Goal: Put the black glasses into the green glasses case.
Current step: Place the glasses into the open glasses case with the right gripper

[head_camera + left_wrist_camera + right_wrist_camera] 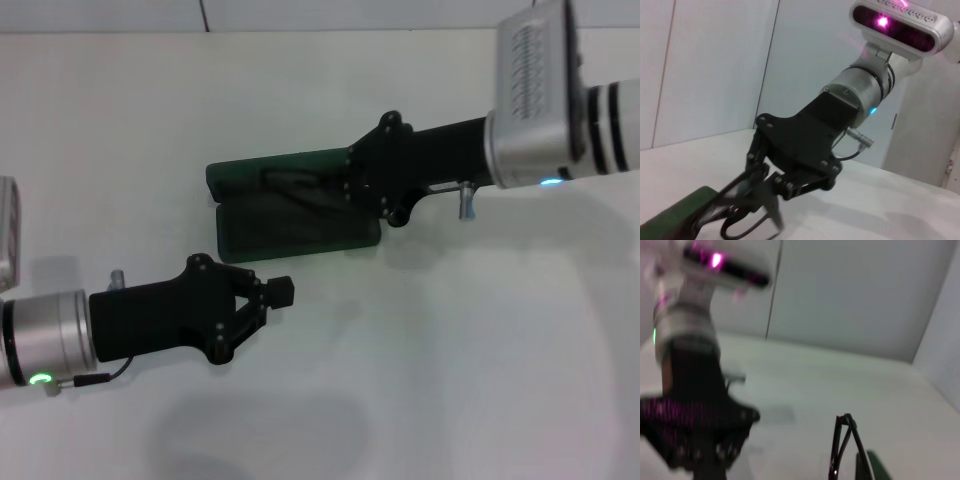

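The green glasses case (pixel 236 173) lies open in the middle of the white table, its dark lining facing up. My right gripper (pixel 325 190) reaches in from the right and hangs over the open case, shut on the black glasses (pixel 288 183). The left wrist view shows that gripper (pixel 752 202) from the side, with the glasses (pixel 740 225) dangling from its fingers just above the case (pixel 685 212). In the right wrist view the thin frame (pixel 844 442) stands up beside the case's edge (pixel 875 467). My left gripper (pixel 280 291) hovers shut, near the case's front edge and apart from it.
The white table (pixel 480 350) stretches around the case, with a wall seam at the back. My left arm (pixel 695 405) shows in the right wrist view, across from the case.
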`<move>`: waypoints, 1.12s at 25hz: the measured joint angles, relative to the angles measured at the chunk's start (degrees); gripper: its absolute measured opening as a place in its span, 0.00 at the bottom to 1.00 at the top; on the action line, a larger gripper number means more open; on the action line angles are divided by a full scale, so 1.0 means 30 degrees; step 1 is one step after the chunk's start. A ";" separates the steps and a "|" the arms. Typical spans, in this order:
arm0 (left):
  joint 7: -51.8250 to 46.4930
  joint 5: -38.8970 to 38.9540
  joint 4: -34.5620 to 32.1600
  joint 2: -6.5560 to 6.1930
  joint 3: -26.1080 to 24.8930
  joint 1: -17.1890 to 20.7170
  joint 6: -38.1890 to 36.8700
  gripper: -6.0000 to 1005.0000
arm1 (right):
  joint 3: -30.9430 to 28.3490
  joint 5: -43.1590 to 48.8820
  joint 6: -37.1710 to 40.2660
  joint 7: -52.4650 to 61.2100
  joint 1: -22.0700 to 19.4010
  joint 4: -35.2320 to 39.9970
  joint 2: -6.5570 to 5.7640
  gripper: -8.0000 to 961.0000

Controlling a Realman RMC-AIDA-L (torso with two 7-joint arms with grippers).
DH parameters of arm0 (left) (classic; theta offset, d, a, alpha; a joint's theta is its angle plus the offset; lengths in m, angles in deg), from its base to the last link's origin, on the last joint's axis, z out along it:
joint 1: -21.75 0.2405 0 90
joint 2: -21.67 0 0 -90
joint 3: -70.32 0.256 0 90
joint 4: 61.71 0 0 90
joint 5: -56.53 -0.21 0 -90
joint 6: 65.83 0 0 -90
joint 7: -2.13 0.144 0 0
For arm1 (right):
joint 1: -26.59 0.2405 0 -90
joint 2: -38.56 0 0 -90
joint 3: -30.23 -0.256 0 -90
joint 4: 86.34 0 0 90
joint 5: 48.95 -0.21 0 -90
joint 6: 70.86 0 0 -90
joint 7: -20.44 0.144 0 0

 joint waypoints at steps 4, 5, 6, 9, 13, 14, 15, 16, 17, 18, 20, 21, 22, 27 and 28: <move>-0.0051 -0.0054 -0.0008 -0.0098 0.0052 0.0401 -0.0047 0.03 | 0.1785 0.0153 -0.1840 -0.0004 0.0182 0.0314 0.0009 0.07; -0.0086 -0.0060 -0.0008 -0.0129 0.0054 0.0489 -0.0054 0.03 | 0.2183 0.0157 -0.2343 -0.0005 0.0251 0.0326 0.0009 0.07; -0.0123 -0.0065 -0.0009 -0.0154 0.0056 0.0563 -0.0059 0.03 | 0.2584 0.0159 -0.2812 -0.0006 0.0336 0.0341 0.0008 0.07; -0.0144 -0.0072 -0.0009 -0.0171 0.0068 0.0664 -0.0067 0.03 | 0.3791 0.0166 -0.4156 -0.0010 0.0518 0.0346 0.0005 0.07; -0.0149 -0.0082 -0.0010 -0.0169 0.0086 0.0675 -0.0068 0.03 | 0.5181 0.0070 -0.5529 -0.0016 0.0760 0.0359 0.0003 0.07; -0.0149 -0.0086 -0.0009 -0.0168 0.0087 0.0676 -0.0068 0.03 | 0.5413 0.0031 -0.5742 -0.0016 0.0808 0.0366 0.0003 0.07; -0.0150 -0.0096 -0.0010 -0.0166 0.0087 0.0676 -0.0068 0.03 | 0.5574 0.0012 -0.5907 -0.0017 0.0843 0.0374 0.0003 0.07; -0.0150 -0.0128 -0.0009 -0.0165 0.0087 0.0661 -0.0068 0.03 | 0.5765 -0.0016 -0.6134 -0.0019 0.0889 0.0390 0.0003 0.07; -0.0152 -0.0168 -0.0010 -0.0165 0.0087 0.0632 -0.0068 0.03 | 0.5872 -0.0029 -0.6283 -0.0019 0.0930 0.0402 0.0002 0.07; -0.0158 -0.0195 -0.0010 -0.0165 0.0088 0.0598 -0.0067 0.03 | 0.5947 -0.0036 -0.6385 -0.0020 0.0960 0.0423 0.0004 0.07; -0.0168 -0.0260 -0.0010 -0.0157 0.0088 0.0534 -0.0068 0.03 | 0.6029 -0.0040 -0.6489 -0.0021 0.1000 0.0469 0.0004 0.07; -0.0169 -0.0290 -0.0009 -0.0151 0.0092 0.0522 -0.0068 0.03 | 0.6079 -0.0044 -0.6572 -0.0021 0.1024 0.0504 0.0003 0.07; -0.0171 -0.0312 -0.0009 -0.0141 0.0099 0.0506 -0.0068 0.03 | 0.6125 -0.0046 -0.6619 -0.0022 0.1048 0.0525 0.0002 0.07; -0.0176 -0.0333 -0.0001 -0.0082 0.0121 0.0478 -0.0066 0.03 | 0.6426 -0.0051 -0.6725 -0.0022 0.1208 0.0569 0.0004 0.07; -0.0177 -0.0334 -0.0006 -0.0076 0.0129 0.0477 -0.0066 0.03 | 0.6458 -0.0057 -0.6727 -0.0022 0.1233 0.0571 0.0002 0.07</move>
